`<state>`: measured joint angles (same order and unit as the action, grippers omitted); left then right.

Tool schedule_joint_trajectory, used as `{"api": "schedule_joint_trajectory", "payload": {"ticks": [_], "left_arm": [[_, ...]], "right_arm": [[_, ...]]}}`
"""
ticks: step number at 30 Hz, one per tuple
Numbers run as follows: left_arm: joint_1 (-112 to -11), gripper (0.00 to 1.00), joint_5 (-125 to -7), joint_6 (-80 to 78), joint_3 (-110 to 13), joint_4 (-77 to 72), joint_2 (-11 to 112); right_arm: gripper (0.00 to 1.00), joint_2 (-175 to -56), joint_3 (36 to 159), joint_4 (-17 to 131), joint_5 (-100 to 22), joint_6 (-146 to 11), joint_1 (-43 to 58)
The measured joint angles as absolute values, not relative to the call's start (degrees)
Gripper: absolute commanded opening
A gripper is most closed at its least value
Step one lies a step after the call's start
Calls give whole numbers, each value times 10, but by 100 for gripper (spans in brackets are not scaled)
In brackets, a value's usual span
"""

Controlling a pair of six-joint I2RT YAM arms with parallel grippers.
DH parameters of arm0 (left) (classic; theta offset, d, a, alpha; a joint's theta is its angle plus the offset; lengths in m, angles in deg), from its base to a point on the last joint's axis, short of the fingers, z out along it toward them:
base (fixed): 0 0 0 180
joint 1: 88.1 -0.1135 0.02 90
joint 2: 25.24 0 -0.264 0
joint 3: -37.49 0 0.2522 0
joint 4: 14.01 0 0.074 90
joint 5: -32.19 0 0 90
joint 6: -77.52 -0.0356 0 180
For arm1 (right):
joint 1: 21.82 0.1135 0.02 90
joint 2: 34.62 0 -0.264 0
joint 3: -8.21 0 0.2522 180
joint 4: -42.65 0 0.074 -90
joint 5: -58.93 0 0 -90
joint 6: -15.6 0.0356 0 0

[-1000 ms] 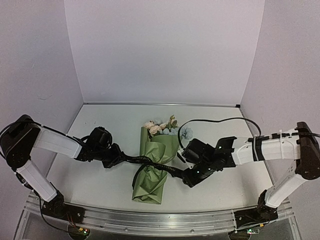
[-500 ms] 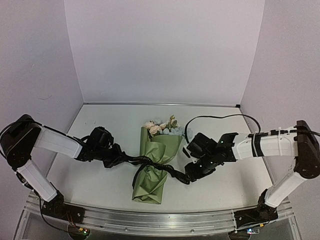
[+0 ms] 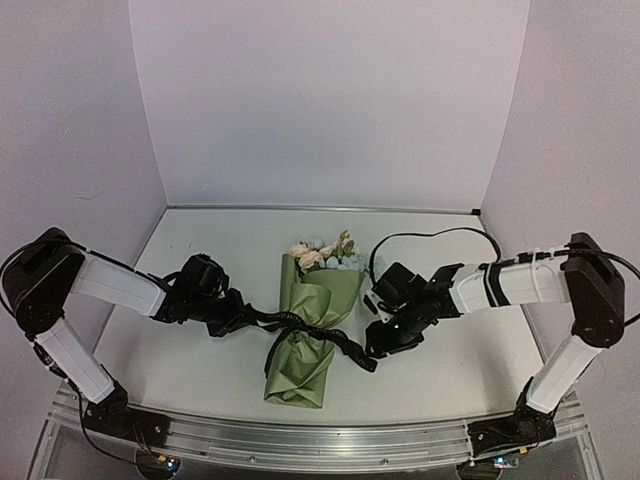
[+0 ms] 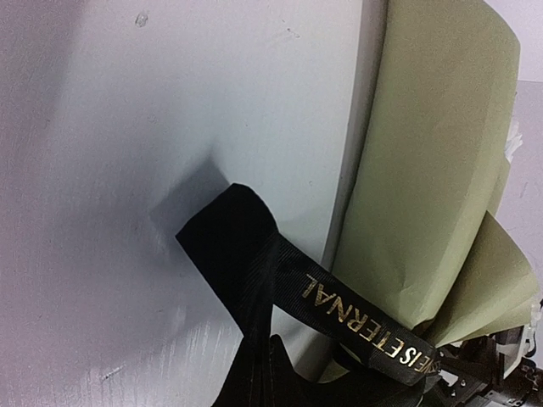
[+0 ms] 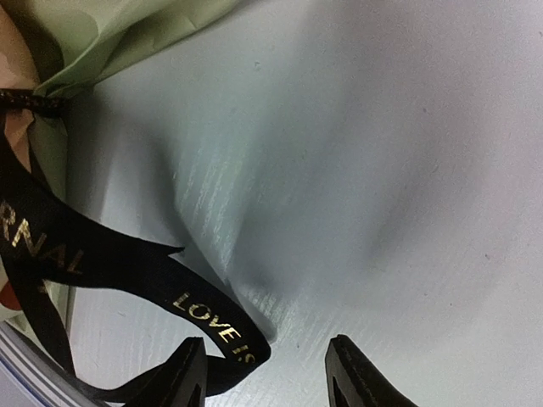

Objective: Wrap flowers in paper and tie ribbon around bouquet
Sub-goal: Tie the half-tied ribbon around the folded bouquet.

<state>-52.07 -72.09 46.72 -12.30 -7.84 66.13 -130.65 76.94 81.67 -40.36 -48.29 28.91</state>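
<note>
Where ribbon (image 5: pixel 110 254) crosses bouquet (image 3: pixel 300 368), its tail lies within parted right gripper (image 5: pixel 270 341).

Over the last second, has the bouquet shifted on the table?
No. The bouquet lies where it did, its foot just as close to the front rail.

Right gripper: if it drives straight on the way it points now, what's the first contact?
Likely the free end of the black ribbon with gold lettering, lying just ahead of the right gripper; otherwise the white table under it. Depth is unclear.
</note>
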Motion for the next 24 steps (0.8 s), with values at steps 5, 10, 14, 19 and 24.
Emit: {"api": "schedule_joint_trajectory", "payload": {"ticks": [5, 10, 14, 19, 24], "left_arm": [[-521, 0, -727, 459, -123, -78, 661], [-521, 0, -728, 459, -123, -78, 661], [-521, 0, -729, 460, -123, -81, 661], [-521, 0, -733, 459, -123, -84, 662], [-521, 0, -733, 459, -123, -88, 663]], "right_arm": [[52, -1231, 715, 829, -374, -441, 291], [52, -1211, 703, 829, -362, -383, 304], [51, -1228, 707, 826, -360, -345, 319], [50, -1286, 732, 825, -357, -316, 327], [47, -1326, 770, 839, -347, -300, 333]]}}
